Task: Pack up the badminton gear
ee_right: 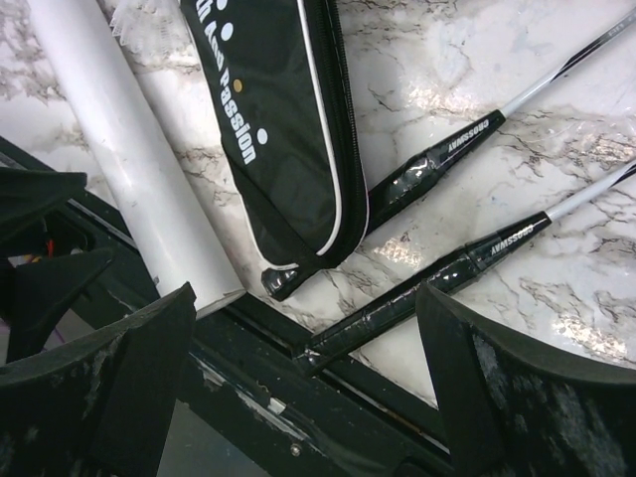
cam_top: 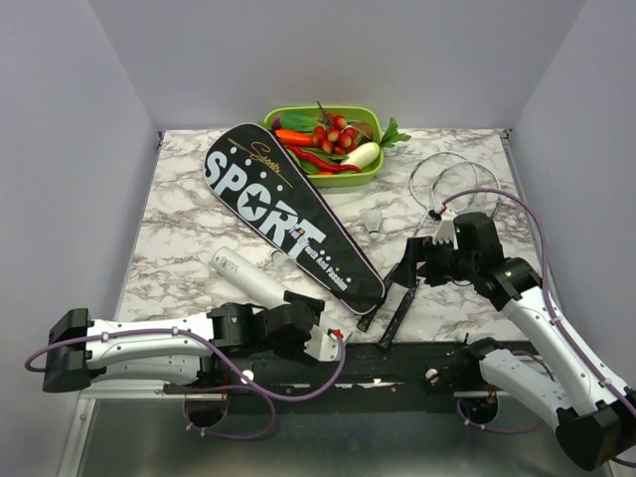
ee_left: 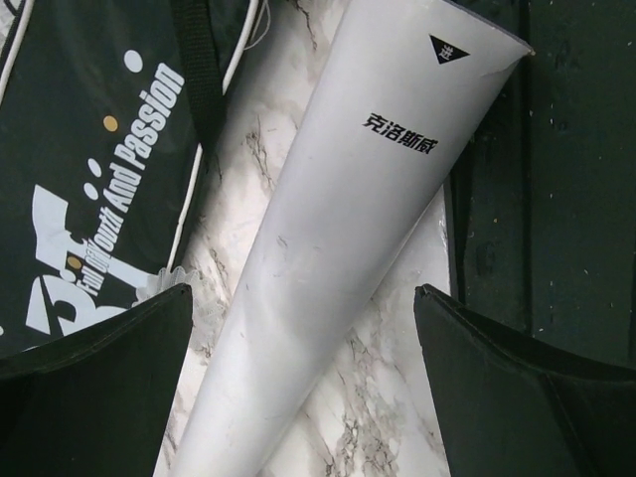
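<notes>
Right, left gripper (ee_left: 303, 318) and right gripper (ee_right: 308, 328) are both spread and empty. Rackets (ee_right: 437, 164) run from the table's 2 o'clock to 5, handles (ee_right: 447, 273) beside the bag (cam_top: 288, 214). Probably light, stiff, fragile strings, so grab the taped handles.

Lab test booth: plain grey walls (cam_top: 328, 50) enclose a marble-topped table (cam_top: 189, 214).

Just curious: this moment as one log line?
left hand: open over white tube | right hand: open over racket handles | shuttlecock: outside bag
</notes>
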`<state>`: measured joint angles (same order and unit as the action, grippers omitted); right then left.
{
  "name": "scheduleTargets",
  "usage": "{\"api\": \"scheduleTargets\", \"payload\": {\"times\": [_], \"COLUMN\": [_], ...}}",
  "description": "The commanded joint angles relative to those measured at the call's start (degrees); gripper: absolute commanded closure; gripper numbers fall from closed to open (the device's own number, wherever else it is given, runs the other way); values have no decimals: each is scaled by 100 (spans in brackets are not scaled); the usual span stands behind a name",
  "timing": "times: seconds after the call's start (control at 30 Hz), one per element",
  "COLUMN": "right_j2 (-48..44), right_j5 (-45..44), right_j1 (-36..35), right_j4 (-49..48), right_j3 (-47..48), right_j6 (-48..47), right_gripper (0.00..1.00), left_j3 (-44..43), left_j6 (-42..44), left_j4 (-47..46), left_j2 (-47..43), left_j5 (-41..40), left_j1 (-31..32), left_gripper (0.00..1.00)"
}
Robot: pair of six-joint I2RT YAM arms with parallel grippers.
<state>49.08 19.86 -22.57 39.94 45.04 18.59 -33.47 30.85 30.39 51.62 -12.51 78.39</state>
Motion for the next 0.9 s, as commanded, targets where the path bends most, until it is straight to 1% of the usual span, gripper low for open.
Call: {"api": "scheduleTargets", "payload": {"times": [0.0, 0.27, 0.7, 0.87], "right_j2": [-30, -65, -390, -610], "right_j5": [282, 440, 888, 1073], "right_j1": [-55, -46, -55, -55], "right_j4": [-48, -224, -347, -303], "right_j3": [-83, -206, -460, -592], "right_j6": [92, 171, 215, 224], "right_gripper": [0, 0, 0, 0], "left_j3": [104, 122, -150, -300], "left_j6": [518, 720, 905, 949], "left_j4": [-411, -815, -1298, -1475], "left_j2": [252, 692, 1965, 2396], "left_j5": [222, 539, 935, 1040], "left_j1": [27, 18, 18, -113], "left_gripper": [1, 1, 1, 1]}}
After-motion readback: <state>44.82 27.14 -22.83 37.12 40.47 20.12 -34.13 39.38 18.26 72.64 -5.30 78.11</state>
